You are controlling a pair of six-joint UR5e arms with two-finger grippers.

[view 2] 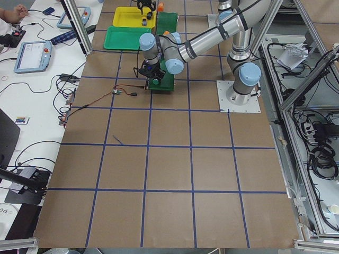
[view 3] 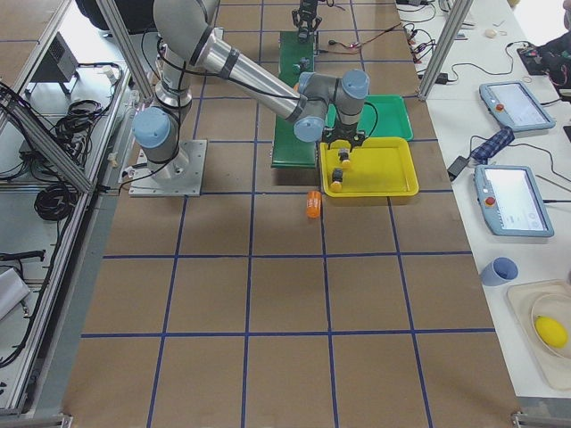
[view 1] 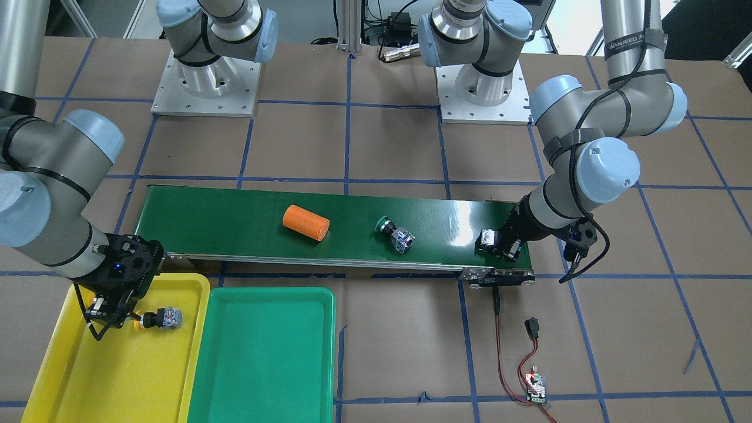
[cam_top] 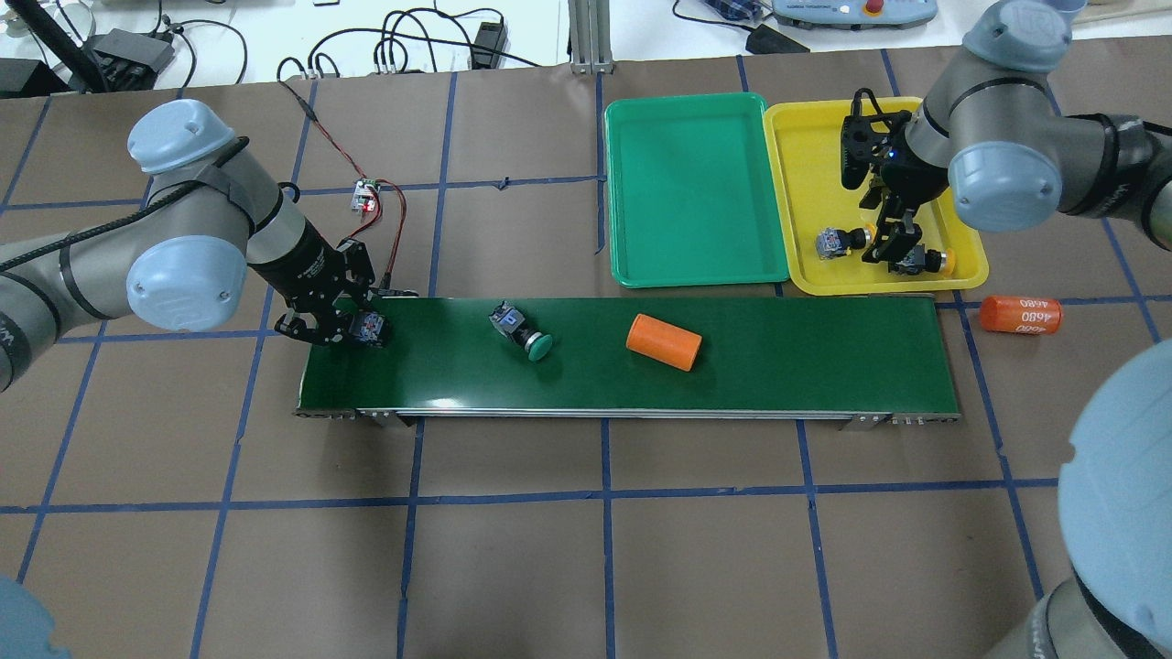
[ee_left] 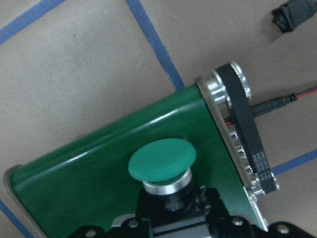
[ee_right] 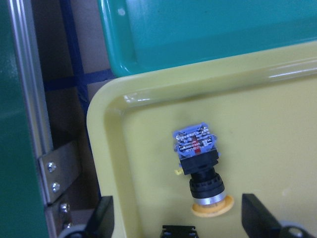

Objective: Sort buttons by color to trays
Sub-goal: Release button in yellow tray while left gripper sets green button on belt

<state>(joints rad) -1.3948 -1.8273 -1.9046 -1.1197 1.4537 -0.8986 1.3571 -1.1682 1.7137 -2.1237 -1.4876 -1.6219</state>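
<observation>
Table (cam_top: 586, 549): conveyor (cam_top: 806, 366), green tray (cam_top: 687, 183), yellow tray (cam_top: 806, 165)

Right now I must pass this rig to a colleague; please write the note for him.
Left claw: opening around a green button at the belt end.
Right claw: open over the yellow tray.
Done: first yellow button and second yellow button lie in the yellow tray.
To do: this one and the other green button, lying mid-belt, go into the green tray, which holds none.
</observation>
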